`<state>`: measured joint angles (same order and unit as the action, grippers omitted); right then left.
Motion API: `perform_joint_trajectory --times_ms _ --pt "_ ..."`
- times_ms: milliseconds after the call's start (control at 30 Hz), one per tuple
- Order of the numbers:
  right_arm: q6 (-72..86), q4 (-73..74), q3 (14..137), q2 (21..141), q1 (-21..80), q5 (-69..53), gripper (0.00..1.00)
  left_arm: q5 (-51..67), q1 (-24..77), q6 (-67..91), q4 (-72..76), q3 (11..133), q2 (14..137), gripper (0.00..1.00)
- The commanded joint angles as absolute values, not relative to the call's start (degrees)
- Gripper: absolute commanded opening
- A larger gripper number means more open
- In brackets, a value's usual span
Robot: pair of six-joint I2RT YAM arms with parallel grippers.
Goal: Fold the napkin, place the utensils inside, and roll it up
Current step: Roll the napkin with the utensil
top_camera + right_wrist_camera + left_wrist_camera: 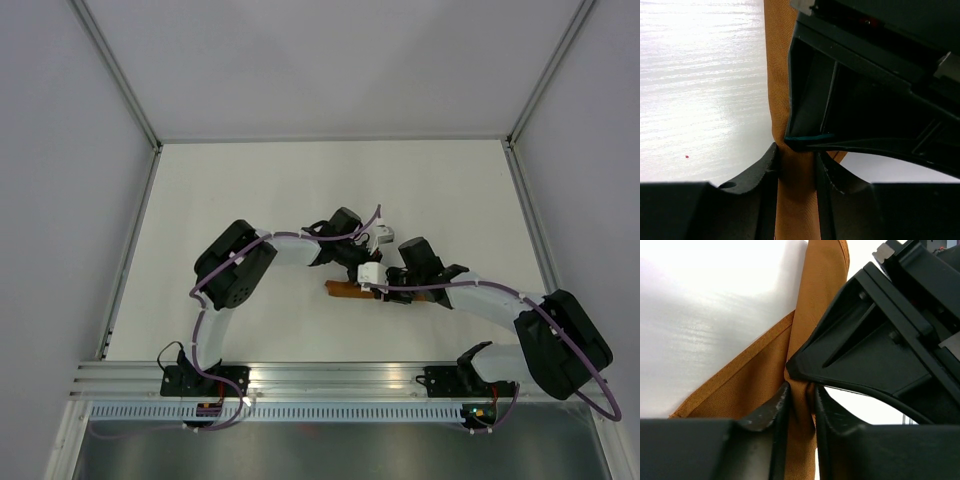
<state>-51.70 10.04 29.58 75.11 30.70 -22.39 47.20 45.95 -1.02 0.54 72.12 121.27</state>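
**Keep the roll tight and don't bump the pincers**

The napkin point(347, 290) is a thin orange roll now. It lies near the middle of the counter point(250, 180), a bit closer to the near edge than to the far edge. I can't see the utensils. I think they are inside the roll, but I can't be sure.

Both of my pincers are on the roll, very close to each other. The left pincer point(800, 392) is almost closed, and the cloth is pinched between its two fingers. The right pincer point(796, 150) is almost closed too, with the roll filling the gap between its fingers. In each wrist view the other pincer is a big black shape, just beside my own fingertips.

I think the rolling is nearly done. This is how I would do this part well:

- Hold the roll gently but firmly. The cloth looks smooth and slippery, so a loose hold may let it open up.
- Move both pincers together and slowly, so the roll does not twist.
- Watch the tiny space between the two pincers. They could knock into each other.
- When I let go, I should open one pincer at a time and lift straight up, so a finger does not catch the cloth and pull it open.
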Motion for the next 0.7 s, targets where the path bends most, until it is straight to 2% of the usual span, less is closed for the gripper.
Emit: perform_joint_trajectory --times_ms 0,33,167,500,667 --pt "-53.9 14.2 30.9 77.8 30.7 -20.0 0.23 40.0 45.4 -0.6 -10.3 68.3 124.6 0.30" --pt "-54.1 15.1 31.5 78.4 30.7 -20.2 0.19 39.7 45.2 1.5 -9.1 68.0 124.1 0.32" --pt "-54.7 18.5 33.7 79.8 30.7 -21.5 0.13 38.4 43.1 4.2 -5.8 66.8 119.7 0.36" --pt "-56.8 27.4 38.9 84.9 30.1 -25.0 0.09 33.2 39.1 8.3 -0.4 63.6 110.8 0.39" --pt "-59.0 32.2 43.2 89.1 28.9 -27.9 0.08 28.7 36.1 10.8 6.2 58.0 104.8 0.40"
